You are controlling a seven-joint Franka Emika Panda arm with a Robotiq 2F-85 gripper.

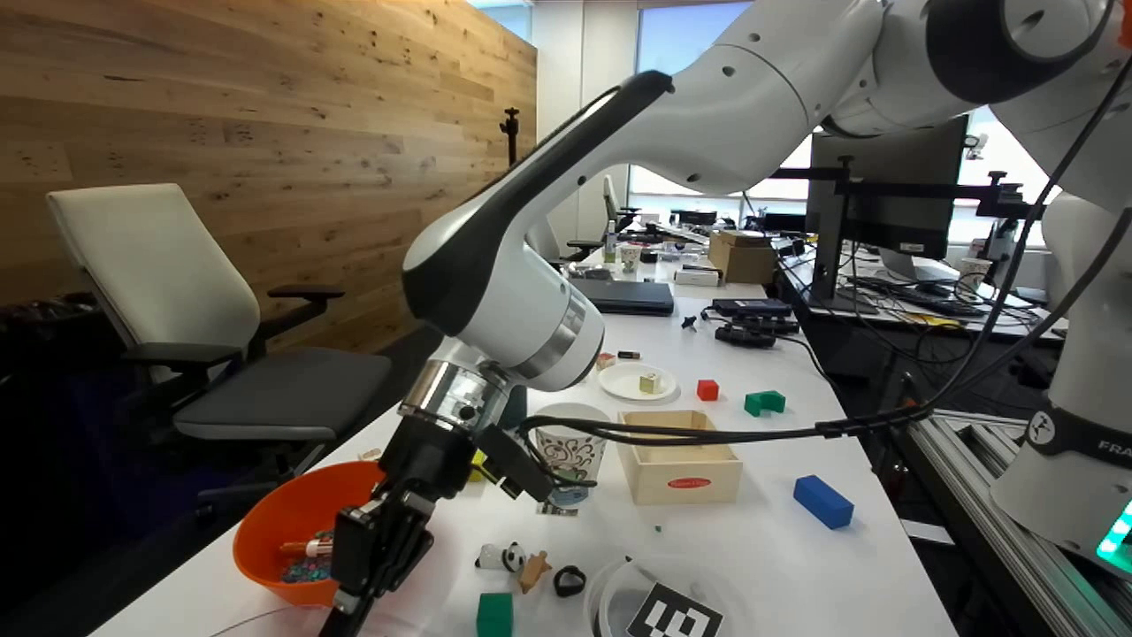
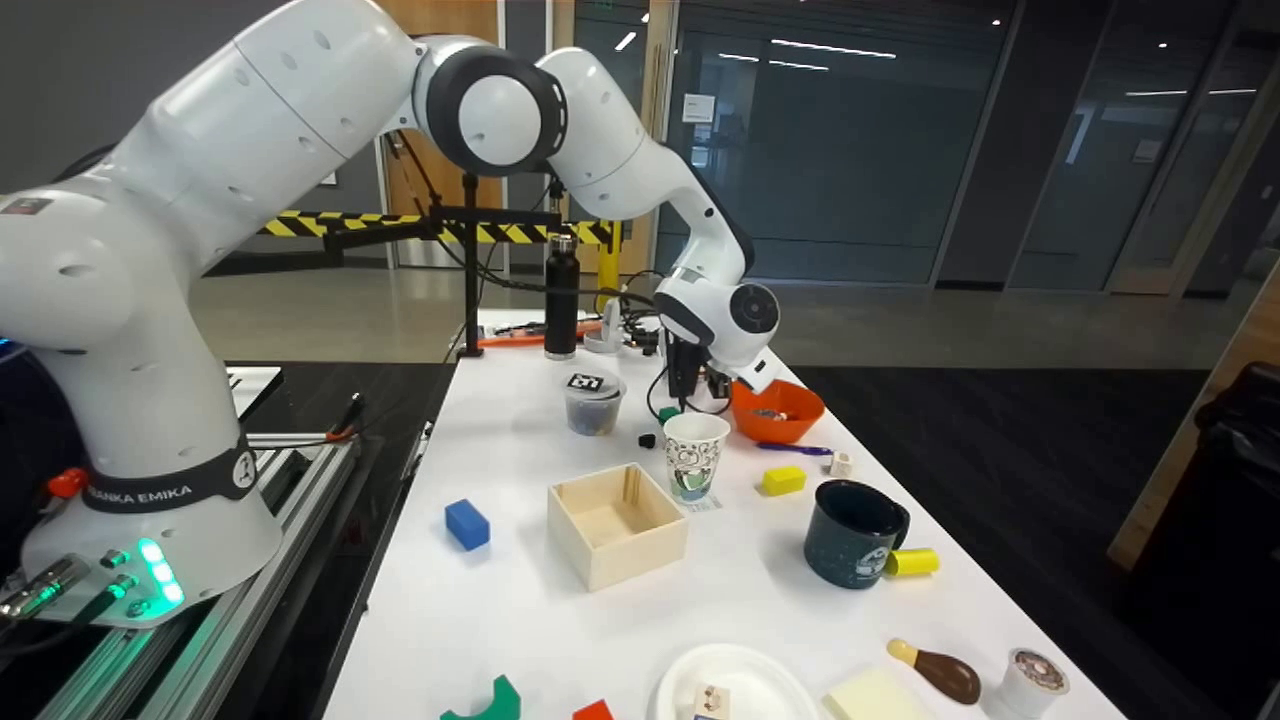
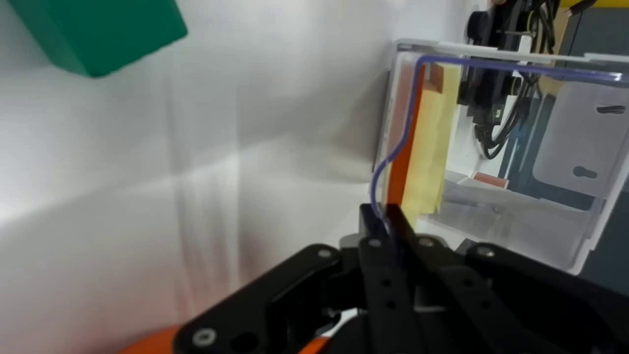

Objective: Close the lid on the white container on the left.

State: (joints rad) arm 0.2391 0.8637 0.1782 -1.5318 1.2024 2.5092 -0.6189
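Note:
In the wrist view a clear rectangular container with a white rim (image 3: pixel 484 50) is at the right, beyond my fingers. A thin purple edge (image 3: pixel 412 110) runs inside its rim, bends out and passes down between my fingertips. It looks like the edge of a clear lid; whether it is lid or seal I cannot tell. My gripper (image 3: pixel 381 214) is shut on this purple edge. In both exterior views my gripper (image 1: pixel 349 606) (image 2: pixel 690 395) is low over the table beside the orange bowl (image 1: pixel 305 513) (image 2: pixel 778 412). There the container is mostly hidden or out of frame.
A round clear tub (image 2: pixel 592 410) with a marker on its lid stands near the gripper. A green block (image 1: pixel 494 615), panda toy (image 1: pixel 500 556), paper cup (image 1: pixel 570 451) and wooden box (image 1: pixel 685 478) are close by. A dark mug (image 2: pixel 852 535) stands further off.

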